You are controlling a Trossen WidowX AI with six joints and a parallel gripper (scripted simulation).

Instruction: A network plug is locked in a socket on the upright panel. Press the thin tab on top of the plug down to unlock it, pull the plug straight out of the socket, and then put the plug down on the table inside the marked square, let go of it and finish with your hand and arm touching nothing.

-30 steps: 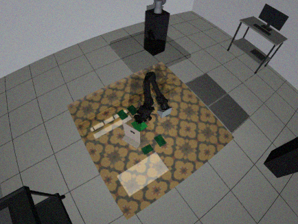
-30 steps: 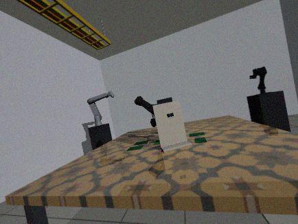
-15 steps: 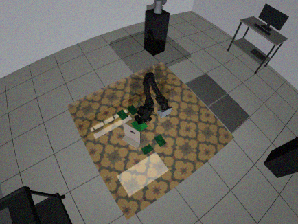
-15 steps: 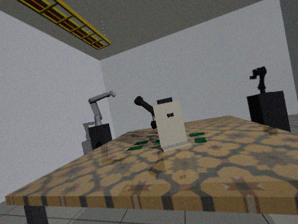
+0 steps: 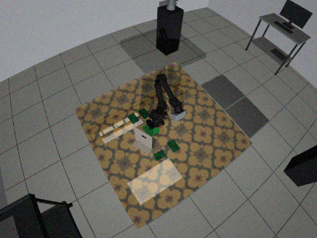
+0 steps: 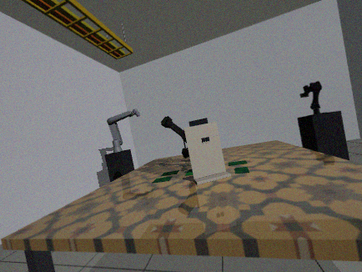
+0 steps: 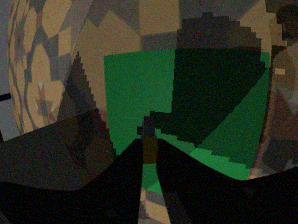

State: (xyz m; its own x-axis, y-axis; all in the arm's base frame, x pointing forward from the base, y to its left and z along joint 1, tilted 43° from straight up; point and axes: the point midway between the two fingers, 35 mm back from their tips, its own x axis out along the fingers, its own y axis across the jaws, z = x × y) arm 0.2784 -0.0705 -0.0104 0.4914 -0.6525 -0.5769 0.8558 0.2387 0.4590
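My gripper [image 5: 150, 126] [image 7: 148, 145] is shut on the plug [image 7: 149, 125], a small dark grey piece with a brownish part between the fingertips. The plug is out of the socket, and its front end shows free above the bright green marked square [image 5: 153, 131] [image 7: 135, 75]. Shadow covers much of the square in the wrist view; the exact height of the plug above it is hard to tell. The white upright panel [image 5: 147, 143] [image 6: 207, 160] stands beside the square, with a small dark opening in its face. It hides the gripper in the exterior view.
Dark green patches [image 5: 173, 145] [image 5: 159, 155] [image 5: 133, 117] lie around the panel on the patterned table [image 5: 204, 146] [image 6: 125, 225]. A grey box-like piece [image 5: 178, 115] is near the arm. Pale strips [image 5: 122, 131] lie left of the panel, and a bright pale patch [image 5: 155, 181] is in front.
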